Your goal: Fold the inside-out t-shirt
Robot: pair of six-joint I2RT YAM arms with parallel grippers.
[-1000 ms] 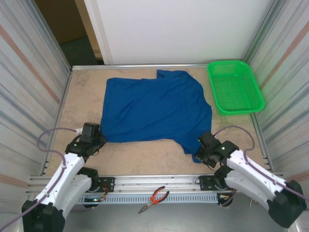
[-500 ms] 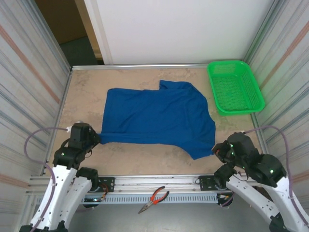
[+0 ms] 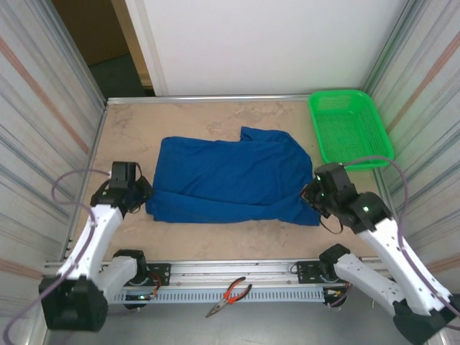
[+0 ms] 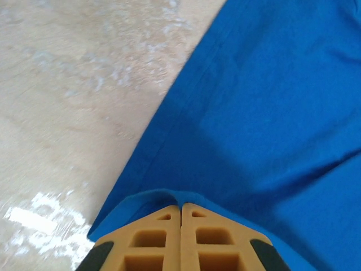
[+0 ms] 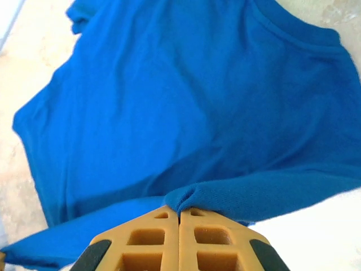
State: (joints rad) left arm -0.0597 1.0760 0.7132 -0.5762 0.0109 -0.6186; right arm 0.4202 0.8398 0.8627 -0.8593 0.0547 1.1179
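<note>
The t-shirt (image 3: pixel 230 180) lies across the middle of the table (image 3: pixel 201 115). The mesh basket (image 3: pixel 350 133) stands at the far right corner, apart from it. The left gripper (image 3: pixel 144 194) is at the t-shirt's left edge and the right gripper (image 3: pixel 309 201) at its near right corner. Pliers (image 3: pixel 230 295) lie in front of the table, between the arm bases.

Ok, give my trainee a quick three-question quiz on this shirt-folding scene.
1. True or false: the green plastic mesh basket stands at the far right corner of the beige stone-patterned table.
2. The left gripper is shut on: A) the royal-blue cotton t-shirt, B) the basket's rim, C) nothing.
3. Fill in: the right gripper pinches a fold of ____ cloth.
Key: 1 true; 2 A; 3 blue.
</note>
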